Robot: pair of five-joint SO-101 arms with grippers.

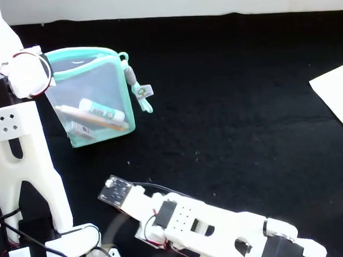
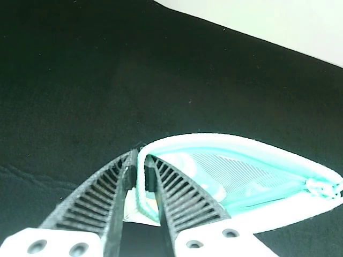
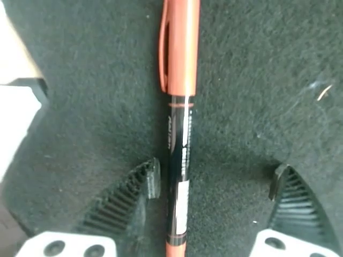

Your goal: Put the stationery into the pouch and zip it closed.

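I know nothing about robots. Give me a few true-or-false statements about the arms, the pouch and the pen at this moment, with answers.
1. The left gripper pinches the rim of the pouch. True.
2. The pouch is empty. False: stationery lies inside it.
3. The right gripper is open, with the pen between its fingers. True.
4. The pen is in the pouch. False: it lies on the table.
5. The pouch is zipped closed. False: the left wrist view shows its mouth gaping open.
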